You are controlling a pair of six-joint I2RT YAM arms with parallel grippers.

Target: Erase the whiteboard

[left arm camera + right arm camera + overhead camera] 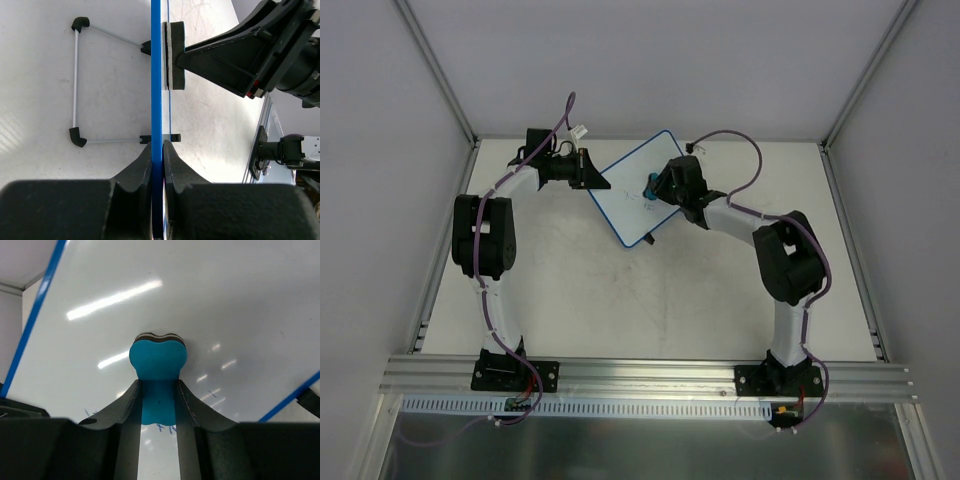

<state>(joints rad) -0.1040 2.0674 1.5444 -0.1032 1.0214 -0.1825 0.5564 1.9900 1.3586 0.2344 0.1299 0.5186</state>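
The left gripper's (157, 150) jaws are clenched on the blue rim of the whiteboard (156, 75). The right gripper (158, 390) grasps a blue bone-shaped eraser (158, 359), which is pressed against the board's face just beyond faint blue marks (165, 428). The board sits at the far middle of the table (650, 300), between both grippers.

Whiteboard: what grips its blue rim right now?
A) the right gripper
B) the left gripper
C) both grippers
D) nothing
B: the left wrist view shows the left gripper shut on the whiteboard at its rim; the right gripper holds only the blue eraser, pressed to the board's face.
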